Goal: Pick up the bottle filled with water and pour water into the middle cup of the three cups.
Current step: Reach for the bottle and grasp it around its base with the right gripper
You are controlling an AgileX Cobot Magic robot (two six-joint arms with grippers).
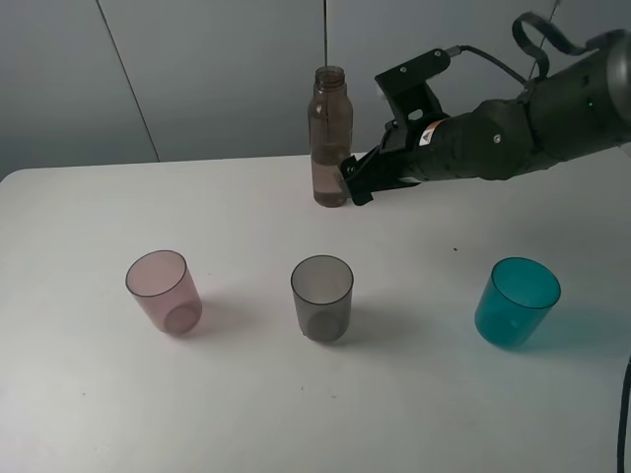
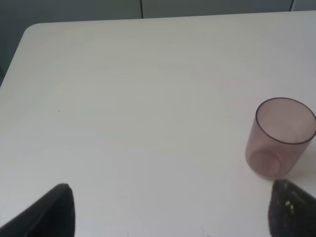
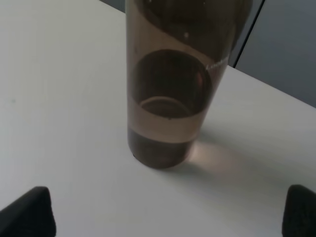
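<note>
The smoky brown-grey bottle stands upright at the back of the white table, uncapped, with water in its lower part. My right gripper is open just to its right, at its base. In the right wrist view the bottle stands ahead, between the two fingertips, untouched. The three cups stand in a row nearer the front: pink cup, smoky grey middle cup, teal cup. My left gripper is open and empty, with the pink cup beside it; the left arm is not in the exterior view.
The white table has its back edge just behind the bottle and a rounded back left corner. A grey wall stands behind. A black cable hangs at the front right edge.
</note>
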